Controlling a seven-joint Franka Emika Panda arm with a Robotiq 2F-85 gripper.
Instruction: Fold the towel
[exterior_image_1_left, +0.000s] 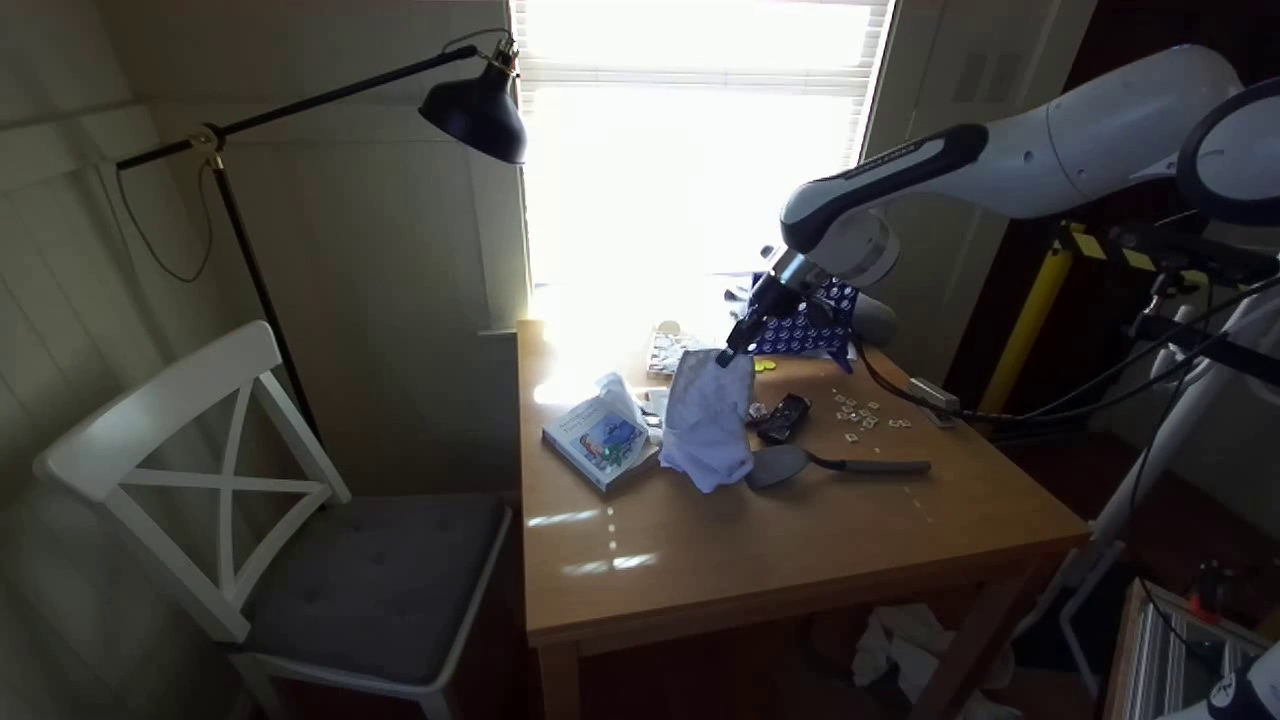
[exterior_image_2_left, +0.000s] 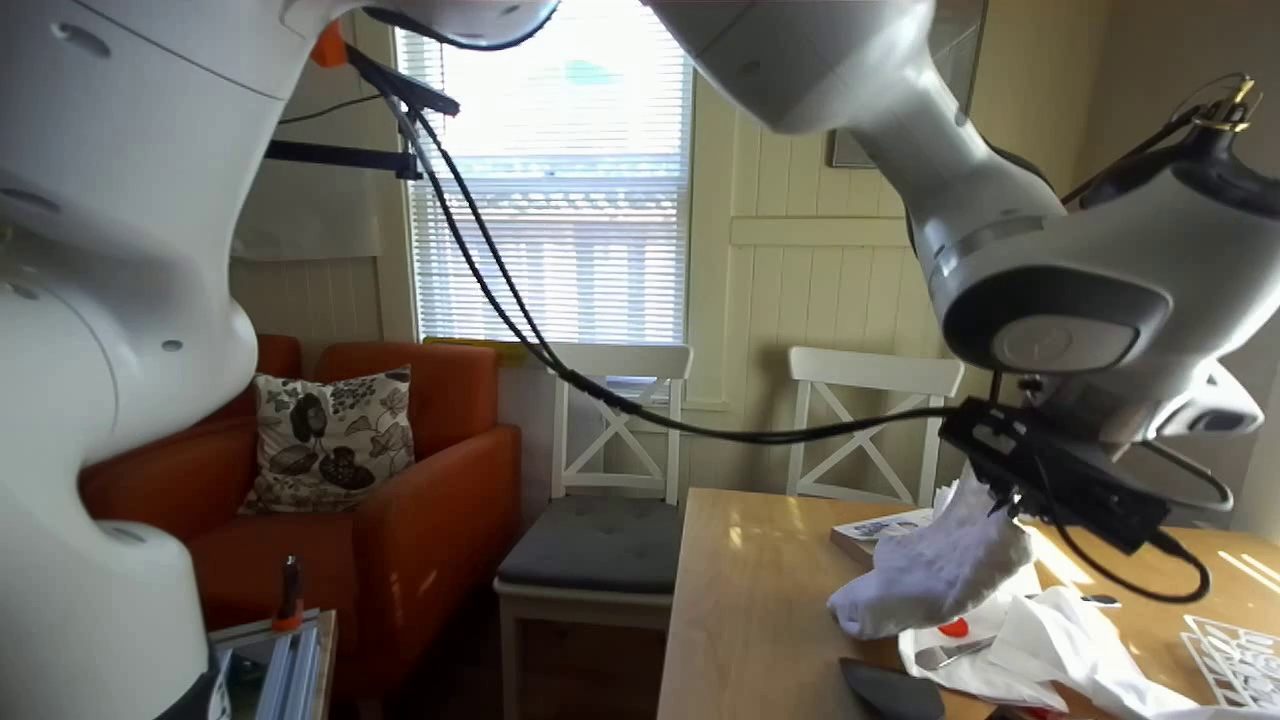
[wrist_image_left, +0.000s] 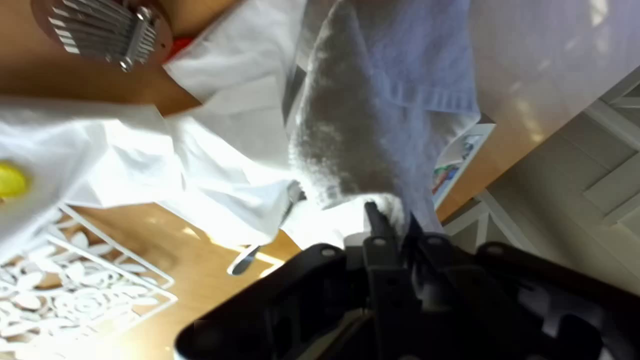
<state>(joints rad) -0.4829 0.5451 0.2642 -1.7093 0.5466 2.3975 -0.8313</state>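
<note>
- Towel (exterior_image_1_left: 708, 415), pale and partly draped: just right of and below centre in an exterior view, and at lower right in an exterior view (exterior_image_2_left: 935, 570).
- Gripper (wrist_image_left: 393, 214), lower middle of the wrist view: fingers pressed together, pinching the near edge of the towel between their tips.
- Reason for the hold, as judged: the grip at an end keeps that end high while the rest hangs below, so that the raised part may be laid over the lower part as a fold.
- Long axis: nearly upright in an exterior view (exterior_image_1_left: 710, 390), pinched end at top; sloping from upper right to lower left in an exterior view (exterior_image_2_left: 950, 555); in the wrist view, running from the tips toward the top of the frame.
- Lower end: bunched, on or just above the table (exterior_image_1_left: 700, 560); contact cannot be told.
- Neighbours: book (exterior_image_1_left: 590, 435) just left of the towel; dark utensil (exterior_image_1_left: 850, 466) with its head touching or just beside the lower right corner; white sheeting (wrist_image_left: 230, 165) at left centre of the wrist view. Such crowding could hinder a flat fold.
</note>
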